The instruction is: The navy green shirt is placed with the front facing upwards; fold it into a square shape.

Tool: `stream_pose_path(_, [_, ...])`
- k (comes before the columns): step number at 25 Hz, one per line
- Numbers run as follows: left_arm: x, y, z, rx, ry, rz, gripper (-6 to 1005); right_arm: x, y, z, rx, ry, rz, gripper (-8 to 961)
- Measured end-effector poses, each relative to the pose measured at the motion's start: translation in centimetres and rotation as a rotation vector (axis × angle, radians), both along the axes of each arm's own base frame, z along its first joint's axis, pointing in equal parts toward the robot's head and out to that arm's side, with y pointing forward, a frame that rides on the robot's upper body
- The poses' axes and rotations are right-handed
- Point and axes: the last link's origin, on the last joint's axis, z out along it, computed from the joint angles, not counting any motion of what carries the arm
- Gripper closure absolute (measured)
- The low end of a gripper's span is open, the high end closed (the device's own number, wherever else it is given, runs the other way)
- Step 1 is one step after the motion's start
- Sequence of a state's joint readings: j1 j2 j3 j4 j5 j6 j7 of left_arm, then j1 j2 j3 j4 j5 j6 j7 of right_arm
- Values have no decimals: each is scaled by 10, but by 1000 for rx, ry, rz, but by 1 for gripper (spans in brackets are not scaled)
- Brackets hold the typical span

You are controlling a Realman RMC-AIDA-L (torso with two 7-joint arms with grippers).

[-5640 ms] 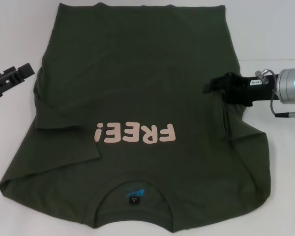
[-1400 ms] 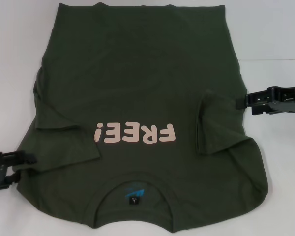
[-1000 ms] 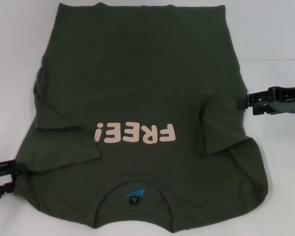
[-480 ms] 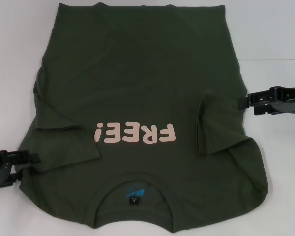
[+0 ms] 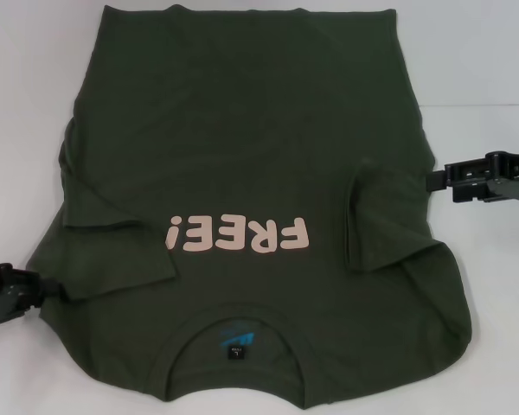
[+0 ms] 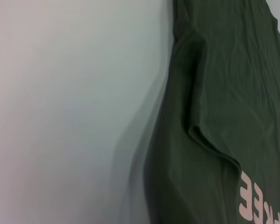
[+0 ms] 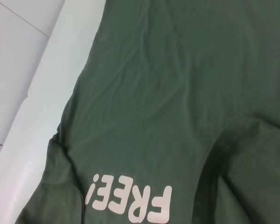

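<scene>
The left gripper [image 5: 52, 288] sits low at the left edge of the navy green shirt [image 5: 242, 156], right at its folded-in sleeve. I cannot tell if its jaws are open or pinching the cloth. The right gripper [image 5: 432, 179] is just beside the shirt's right edge, and I cannot tell how its jaws stand either. The shirt lies flat on the white table [image 5: 26, 86], front up. Its pink "FREE!" letters [image 5: 239, 234] and blue neck label [image 5: 235, 338] show, with both sleeves folded in.
</scene>
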State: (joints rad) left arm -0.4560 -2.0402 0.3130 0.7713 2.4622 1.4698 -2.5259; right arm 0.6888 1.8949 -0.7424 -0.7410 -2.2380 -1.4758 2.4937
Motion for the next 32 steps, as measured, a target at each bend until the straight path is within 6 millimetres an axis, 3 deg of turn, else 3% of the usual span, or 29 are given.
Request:
stream_pose_path(9, [7,0,2,-10,-11,-58,973,4,-9,1,-33,1,23,288])
stream_pose_path(14, [19,0,4,-27,-30,-165,973,13,-25,3,-103,-4,29,291])
stream_pose_path(23, [20,12,9,-3,11,-177,973,46,-52,14,-173,-72,-60,298])
stream_pose_path(32, [20,16,9,7,21,-177,972,53,-65,-2,-217,-62,-44,305])
